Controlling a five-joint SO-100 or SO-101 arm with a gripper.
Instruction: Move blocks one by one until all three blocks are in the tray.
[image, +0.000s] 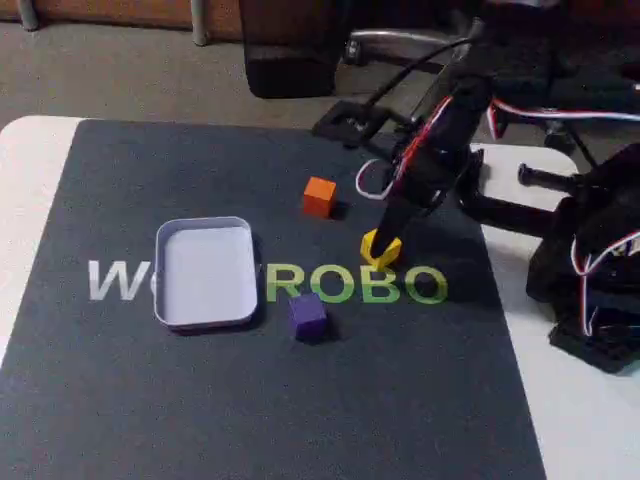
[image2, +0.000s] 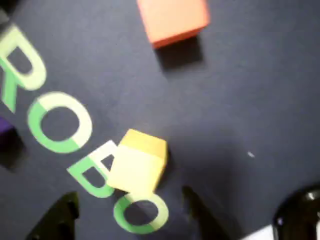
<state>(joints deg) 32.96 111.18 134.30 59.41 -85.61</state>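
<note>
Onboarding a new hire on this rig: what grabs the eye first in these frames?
Probably the three bright blocks on the dark mat: the orange block farthest back, the purple block just right of the empty white tray, and the yellow block on the green ROBO lettering. Next, the gripper poised at the yellow block, jaws spread; in the wrist view the block sits just ahead of the fingertips, not yet gripped.

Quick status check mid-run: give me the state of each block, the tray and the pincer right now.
Tray: on the mat, no blocks in it.
Orange block: on the mat, outside the tray.
Purple block: on the mat beside the tray, outside it.
Yellow block: on the mat, just ahead of the open fingertips, not gripped.
Pincer: open, low over the yellow block.
</note>
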